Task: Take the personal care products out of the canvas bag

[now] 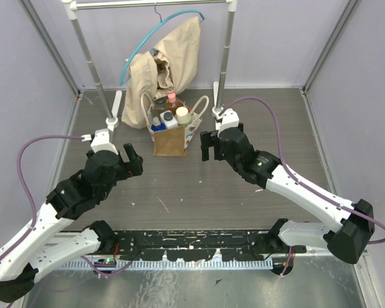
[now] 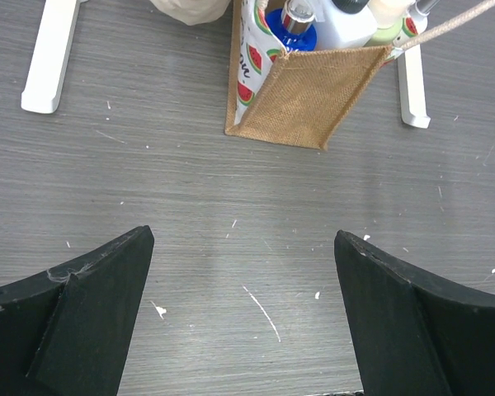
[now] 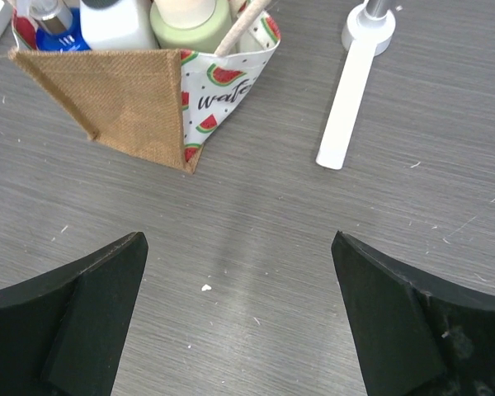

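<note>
Grey wood-grain surface (image 1: pixel 199 192) is lying under both arms, and pale purple walls are closing the cell around it. Left pincer (image 1: pixel 131 155) is standing fully open and gripping nothing, hovering to the near left of the canvas bag (image 1: pixel 169 142). Right pincer (image 1: pixel 209 146) is gaping equally wide and is empty too, just to the right of the bag. The bag is standing upright at the far middle, in front of a clothes rack (image 1: pixel 226 58), with the products sitting inside, tops sticking up.

To start well, I think one pincer should be coming down from above onto a tall top, closing on the neck and lifting straight. This keeps the bag from tipping and the rope handles (image 1: pixel 204 102) from catching.

I am counting two pincers, one bag, two handles and four clear tops: pink cap (image 1: pixel 172 97), cream cap (image 1: pixel 182 114), white bottle (image 1: pixel 168 119), blue bottle (image 1: pixel 157 126). More may be hiding deeper.
</note>
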{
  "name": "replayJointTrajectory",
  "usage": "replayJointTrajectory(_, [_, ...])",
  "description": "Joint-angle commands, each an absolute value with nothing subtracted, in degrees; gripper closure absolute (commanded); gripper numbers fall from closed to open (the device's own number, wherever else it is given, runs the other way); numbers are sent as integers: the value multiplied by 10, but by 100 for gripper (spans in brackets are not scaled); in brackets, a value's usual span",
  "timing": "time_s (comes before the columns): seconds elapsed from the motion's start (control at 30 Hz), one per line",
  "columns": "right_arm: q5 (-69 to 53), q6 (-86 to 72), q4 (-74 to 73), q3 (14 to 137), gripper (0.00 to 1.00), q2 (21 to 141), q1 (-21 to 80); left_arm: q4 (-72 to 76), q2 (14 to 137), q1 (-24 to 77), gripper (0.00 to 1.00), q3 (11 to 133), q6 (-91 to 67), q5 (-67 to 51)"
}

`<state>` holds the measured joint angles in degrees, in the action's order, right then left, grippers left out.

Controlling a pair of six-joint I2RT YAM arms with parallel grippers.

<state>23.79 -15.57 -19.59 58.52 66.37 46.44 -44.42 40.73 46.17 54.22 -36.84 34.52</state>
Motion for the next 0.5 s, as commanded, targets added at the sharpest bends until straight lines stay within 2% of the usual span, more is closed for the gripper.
replayJointTrajectory(0.0, [214,-159,-158,601,0,687,466,-446,418,463,2,543,-355,340])
replayJointTrajectory(0.23, [79,-148,-136,658,0,754,466,-463,417,463,2,540,-367,348])
replayJointTrajectory(0.4, [154,-145,-162,728,0,810,446,-464,398,462,2,534,-369,351])
replayJointTrajectory(0.47, [109,-155,-169,760,0,833,405,-456,385,462,2,528,-370,344])
